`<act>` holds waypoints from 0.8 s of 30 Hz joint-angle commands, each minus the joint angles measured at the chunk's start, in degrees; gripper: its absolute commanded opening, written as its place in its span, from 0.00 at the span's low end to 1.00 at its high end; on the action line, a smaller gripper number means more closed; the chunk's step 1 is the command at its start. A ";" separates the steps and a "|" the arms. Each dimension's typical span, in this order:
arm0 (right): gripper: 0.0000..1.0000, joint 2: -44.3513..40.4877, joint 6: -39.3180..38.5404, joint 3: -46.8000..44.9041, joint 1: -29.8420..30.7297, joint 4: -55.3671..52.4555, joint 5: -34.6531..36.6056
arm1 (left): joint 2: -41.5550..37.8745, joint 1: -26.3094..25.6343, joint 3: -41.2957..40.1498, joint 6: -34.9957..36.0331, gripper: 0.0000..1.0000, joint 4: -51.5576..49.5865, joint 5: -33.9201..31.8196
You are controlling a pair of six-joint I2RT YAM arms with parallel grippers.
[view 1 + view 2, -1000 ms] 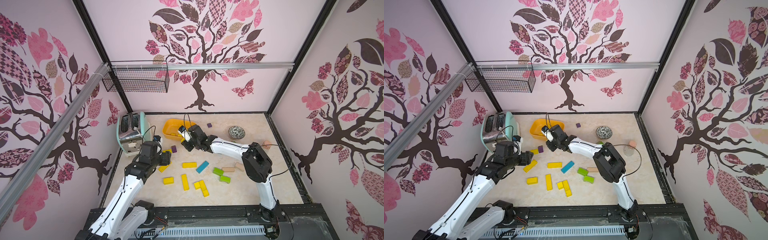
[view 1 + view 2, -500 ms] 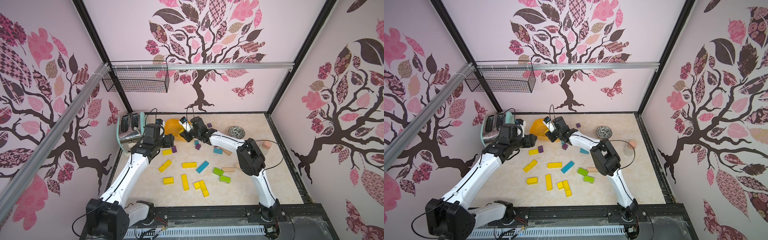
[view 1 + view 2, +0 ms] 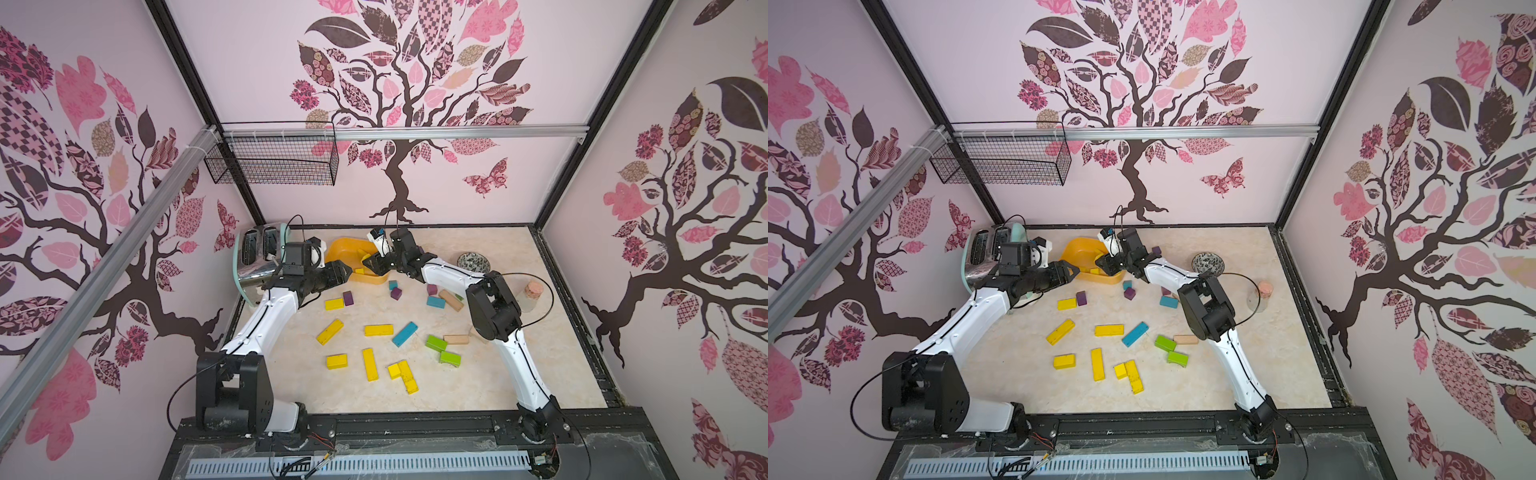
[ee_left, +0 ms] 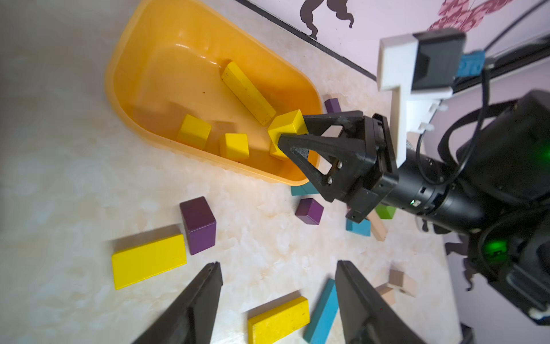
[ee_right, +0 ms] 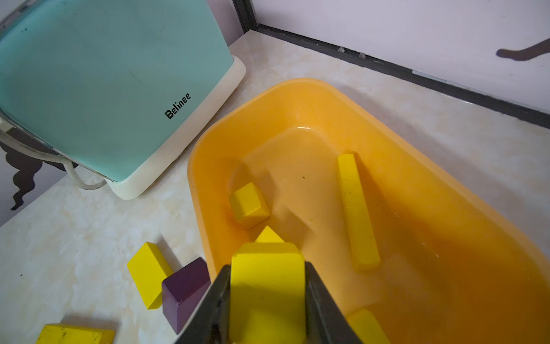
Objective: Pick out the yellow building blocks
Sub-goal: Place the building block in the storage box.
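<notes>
Right wrist view: right jaws pinch yellow block (image 5: pixel 268 286), long axis unclear; left jaws spread.

Place: a lab robot cell, dressed like a home corner.
Walls: pink panels with a tree decal (image 3: pixel 397 178), set in black frame posts (image 3: pixel 600 112).
Fittings: aluminium rail (image 3: pixel 415 132), wire basket (image 3: pixel 274 160).
Floor: marble-look tabletop (image 3: pixel 478 382).
Robot: left arm (image 3: pixel 270 316) and right arm (image 3: pixel 519 365) mounted at the front edge.
Prop: toaster (image 3: pixel 257 249).
</notes>
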 commanded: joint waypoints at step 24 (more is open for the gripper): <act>0.48 -0.42 3.96 2.04 0.45 1.72 -2.34 | -0.98 5.16 -3.03 -6.75 0.65 3.30 6.31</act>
